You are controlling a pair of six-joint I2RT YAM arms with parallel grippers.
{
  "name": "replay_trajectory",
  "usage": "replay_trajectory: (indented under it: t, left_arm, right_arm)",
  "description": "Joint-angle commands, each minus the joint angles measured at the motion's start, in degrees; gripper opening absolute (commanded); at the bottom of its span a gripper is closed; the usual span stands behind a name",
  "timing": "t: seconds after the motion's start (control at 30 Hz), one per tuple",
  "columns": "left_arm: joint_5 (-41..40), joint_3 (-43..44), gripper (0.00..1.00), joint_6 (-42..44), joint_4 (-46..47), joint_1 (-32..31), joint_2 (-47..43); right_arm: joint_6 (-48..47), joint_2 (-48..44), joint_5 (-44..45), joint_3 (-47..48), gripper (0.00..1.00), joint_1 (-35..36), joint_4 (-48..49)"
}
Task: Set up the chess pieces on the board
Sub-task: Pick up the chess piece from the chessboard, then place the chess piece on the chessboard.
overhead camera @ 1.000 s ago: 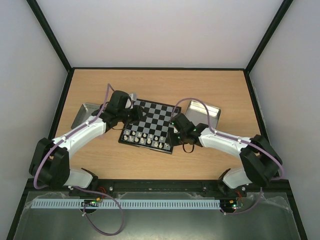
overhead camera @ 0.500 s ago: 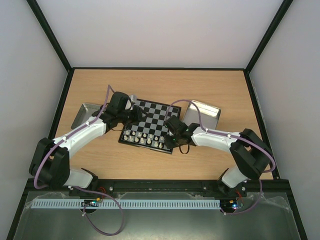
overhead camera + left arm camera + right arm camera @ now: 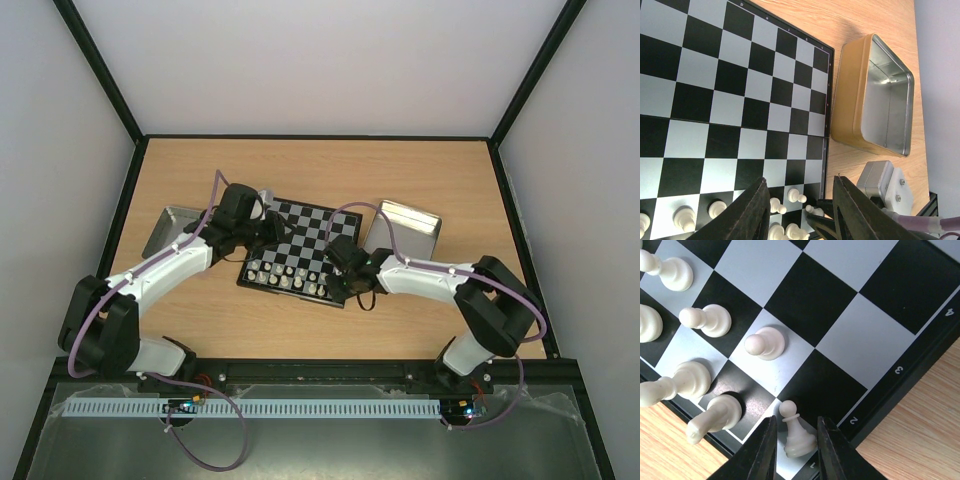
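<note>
Now left end effector [image 3: 800, 180] spread, right end effector [image 3: 796, 421] flanking one pawn [image 3: 798, 438], grip unclear

Cream-white chess pieces [image 3: 765, 344] stand on board's [image 3: 310, 225] near two rows.

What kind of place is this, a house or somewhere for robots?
Probably a robot testing booth, not a house: white walls box in a wooden table, a left arm and a right arm are bolted at its near edge, and a chessboard sits between two metal tins.
</note>
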Motion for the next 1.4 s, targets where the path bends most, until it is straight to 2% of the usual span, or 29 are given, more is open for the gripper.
replay_trajectory:
  t: [0.0,0.1,0.27,0.37,0.5,0.67,0.87,1.07,1.23,1.37]
  left_arm:
    - [0.15,-0.67,0.37,0.63,0.19,-0.11,-0.74]
    - [0.36,-0.67,0.38,0.54,0.18,-0.11,-0.76]
    - [1.2,-0.68,0.4,0.37,0.08,-0.11,-1.02]
    - [3.16,-0.48,0.44,0.23,-0.01,-0.11,-1.16]
    - [10.38,-0.62,0.51,-0.53,1.79,-0.11,-0.83]
    - [21.6,-2.08,0.6,-4.79,8.43,-0.73,-0.24]
    - [30.66,-2.42,0.65,-9.92,16.87,-3.43,0.27]
    - [31.02,-2.01,0.56,-10.56,17.67,-5.33,1.33]
    - [31.07,-1.57,0.39,-10.97,18.34,-6.67,3.32]
    - [31.47,-1.43,0.3,-11.97,19.77,-6.94,3.81]
  right_arm:
    - [-1.55,1.54,3.15,0.87,0.21,0.74,-3.17]
    - [-2.06,1.51,3.25,0.53,0.13,0.8,-2.95]
    - [-2.1,-0.26,4.15,-0.06,0.1,0.86,-2.0]
    - [-1.86,-4.1,7.57,-1.38,0.09,0.81,1.12]
    - [-3.57,-13.3,8.28,-6.24,0.09,0.85,11.27]
    - [-7.01,-25.23,6.69,-13.98,0.09,0.86,27.38]
    - [-11.48,-31.31,4.53,-19.03,0.09,0.85,38.35]
    - [-12.6,-33.62,2.17,-20.98,0.1,0.85,41.64]
    - [-12.39,-34.27,1.78,-21.5,0.1,0.86,41.82]
    - [-12.4,-34.34,1.3,-21.67,0.1,0.84,41.67]
